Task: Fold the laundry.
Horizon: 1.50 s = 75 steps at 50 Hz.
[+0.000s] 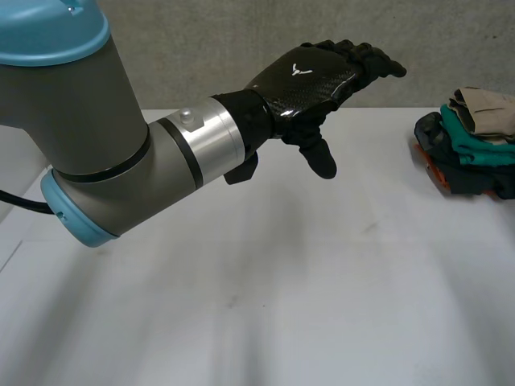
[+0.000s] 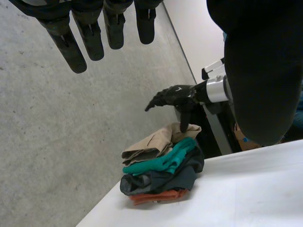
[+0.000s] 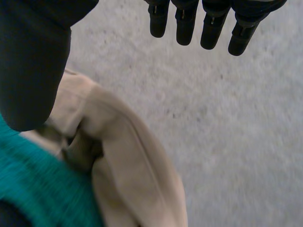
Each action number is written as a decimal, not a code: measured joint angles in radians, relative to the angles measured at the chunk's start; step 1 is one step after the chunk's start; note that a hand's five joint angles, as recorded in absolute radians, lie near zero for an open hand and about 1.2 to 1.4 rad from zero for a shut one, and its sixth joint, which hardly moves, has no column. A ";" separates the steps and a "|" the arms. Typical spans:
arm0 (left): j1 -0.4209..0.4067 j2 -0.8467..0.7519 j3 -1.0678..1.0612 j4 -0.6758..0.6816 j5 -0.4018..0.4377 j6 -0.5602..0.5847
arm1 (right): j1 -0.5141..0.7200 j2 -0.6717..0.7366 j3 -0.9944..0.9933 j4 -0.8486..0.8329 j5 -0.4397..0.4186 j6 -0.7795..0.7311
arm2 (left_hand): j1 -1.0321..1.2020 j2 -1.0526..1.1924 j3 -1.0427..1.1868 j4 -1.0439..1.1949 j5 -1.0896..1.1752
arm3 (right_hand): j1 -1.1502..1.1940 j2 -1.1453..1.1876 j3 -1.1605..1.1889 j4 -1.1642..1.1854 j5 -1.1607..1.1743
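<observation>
A pile of folded clothes [image 1: 471, 141] sits at the table's right edge: a beige piece [image 1: 487, 108] on top, then teal [image 1: 475, 145], dark ones, and orange at the bottom. My left hand [image 1: 314, 80] hovers open over the middle back of the white table [image 1: 282, 281], fingers straight, holding nothing. The left wrist view shows its fingers [image 2: 92, 35] pointing toward the pile [image 2: 161, 165], with my right hand [image 2: 177, 97] open just above the beige piece [image 2: 156, 142]. In the right wrist view, my right hand [image 3: 211, 23] is spread open over the beige cloth [image 3: 123, 161] and the teal one [image 3: 38, 189].
A grey wall [image 1: 241, 48] stands behind the table. The table's far edge runs just behind the pile, and the pile lies close to the right side. Dark equipment [image 2: 213, 137] stands beyond the pile.
</observation>
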 measured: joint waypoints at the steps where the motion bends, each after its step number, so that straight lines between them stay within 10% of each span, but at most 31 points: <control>1: -0.001 0.002 0.000 0.002 0.000 -0.002 | -0.008 -0.022 0.008 0.046 0.013 -0.008 | 0.000 0.000 0.000 0.000 0.000 | 0.000 0.000 0.000 -0.001 0.000; 13: 0.029 0.060 0.027 0.078 -0.084 -0.090 | -0.017 -0.195 0.034 0.091 0.254 -0.232 | 0.001 0.000 0.000 0.000 0.000 | 0.000 0.000 0.000 0.000 0.000; 25: 0.344 0.048 0.040 0.035 -0.381 0.110 | 0.283 -0.385 0.373 -0.322 0.011 -0.273 | 0.000 0.000 0.000 0.000 0.000 | 0.000 0.000 0.000 0.000 0.000; 34: 0.533 -0.210 0.015 0.102 -0.334 0.501 | 0.439 -0.392 0.582 -0.222 -0.020 -0.286 | 0.000 0.000 0.000 0.000 0.000 | 0.000 0.000 0.000 0.000 0.000; 45: 0.638 -0.561 0.155 0.209 -0.121 0.570 | 0.470 -0.366 0.719 -0.179 -0.006 -0.327 | 0.003 0.000 0.000 0.000 0.000 | 0.000 0.000 0.000 0.000 0.000; 52: 0.649 -0.706 0.287 0.212 -0.110 0.564 | 0.459 -0.360 0.745 -0.181 -0.003 -0.328 | 0.331 0.285 0.258 0.274 0.251 | 0.000 0.000 0.000 0.000 0.000; 55: 0.647 -0.748 0.336 0.217 -0.122 0.564 | 0.457 -0.353 0.747 -0.182 -0.002 -0.328 | 0.931 0.912 0.892 0.922 0.863 | 0.000 0.000 0.000 0.000 0.000; 69: 0.506 -0.417 0.115 0.383 -0.308 0.445 | 0.458 -0.346 0.743 -0.185 0.008 -0.327 | 0.931 0.986 0.977 0.997 0.888 | 0.000 0.000 0.000 0.000 0.000; 75: 0.342 -0.112 -0.130 0.435 -0.307 0.211 | 0.456 -0.354 0.744 -0.183 0.043 -0.321 | 0.931 0.988 0.977 0.999 0.904 | 0.000 0.000 0.000 0.000 0.000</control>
